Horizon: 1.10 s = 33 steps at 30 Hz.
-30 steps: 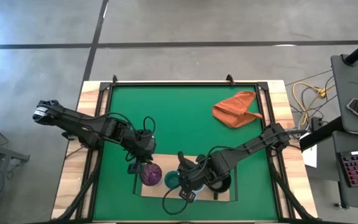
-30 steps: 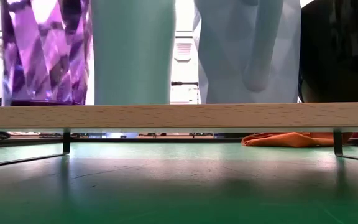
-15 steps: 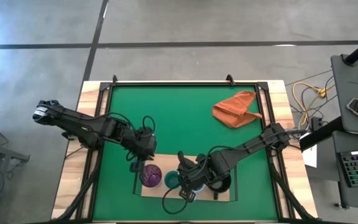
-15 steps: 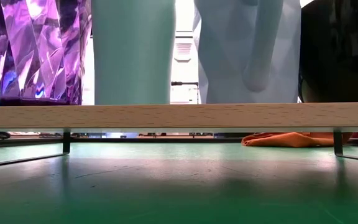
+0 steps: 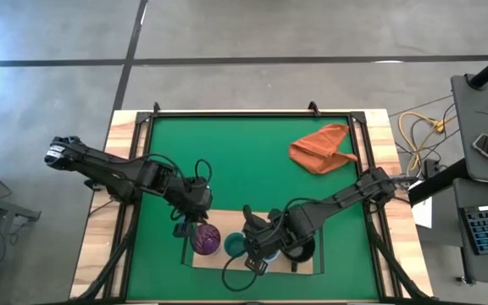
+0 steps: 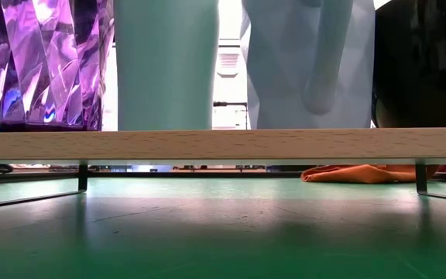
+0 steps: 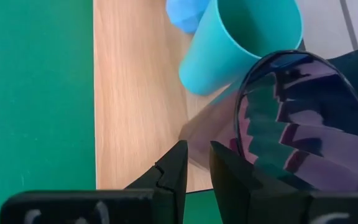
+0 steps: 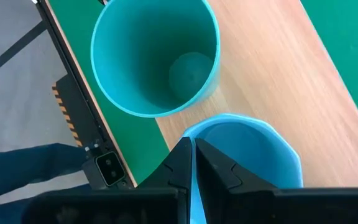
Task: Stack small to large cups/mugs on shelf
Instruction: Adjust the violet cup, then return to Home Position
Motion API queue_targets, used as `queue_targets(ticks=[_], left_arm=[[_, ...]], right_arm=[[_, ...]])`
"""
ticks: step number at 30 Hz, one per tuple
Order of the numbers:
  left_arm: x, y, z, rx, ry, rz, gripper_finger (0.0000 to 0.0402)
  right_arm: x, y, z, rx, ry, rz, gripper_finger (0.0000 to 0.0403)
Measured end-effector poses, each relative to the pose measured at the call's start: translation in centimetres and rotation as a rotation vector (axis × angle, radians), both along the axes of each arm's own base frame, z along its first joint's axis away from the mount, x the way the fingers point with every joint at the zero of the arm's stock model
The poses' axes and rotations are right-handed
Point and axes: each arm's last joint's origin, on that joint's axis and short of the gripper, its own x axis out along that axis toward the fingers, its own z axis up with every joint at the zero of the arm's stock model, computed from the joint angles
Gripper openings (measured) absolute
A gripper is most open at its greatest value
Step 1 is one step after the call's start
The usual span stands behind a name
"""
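While cups crowd the shelf, its rear edge seems free.

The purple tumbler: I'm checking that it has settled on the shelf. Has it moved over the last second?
Yes. In the low view the purple tumbler shifted toward the picture's left along the shelf, away from the teal cup, then stayed put.

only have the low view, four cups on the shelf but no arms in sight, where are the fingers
Observer: The right gripper is over the light blue mug's rim, fingers shut.
Operator: and the left one
Observer: The left gripper is beside the purple tumbler, on the side away from the teal cup.
Operator: anything inside the teal cup
Observer: No, the right wrist view looks straight into it and it is empty.
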Motion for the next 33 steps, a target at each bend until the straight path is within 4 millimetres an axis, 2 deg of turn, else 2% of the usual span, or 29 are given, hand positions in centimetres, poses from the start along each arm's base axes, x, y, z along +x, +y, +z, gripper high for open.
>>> queue_targets(ticks=[10,28,30,33], left_arm=[[-0.1,-0.1,0.0,-0.024,0.013,-0.017,0.0052],[-0.2,0.0,-0.2,-0.017,0.039,0.014,0.0052],[-0.3,0.2,0.1,0.007,0.020,0.034,0.0052],[-0.4,0.4,1.8,0.027,-0.054,0.065,0.0052]], right_arm=[[-0.3,-0.8,0.8,-0.046,-0.018,-0.023,0.0013],[-0.1,-1.7,0.8,-0.067,-0.007,-0.015,0.0013],[-0.1,-1.9,0.9,-0.069,-0.011,-0.014,0.0013],[-0.3,-2.5,1.7,-0.076,-0.036,-0.007,0.0013]])
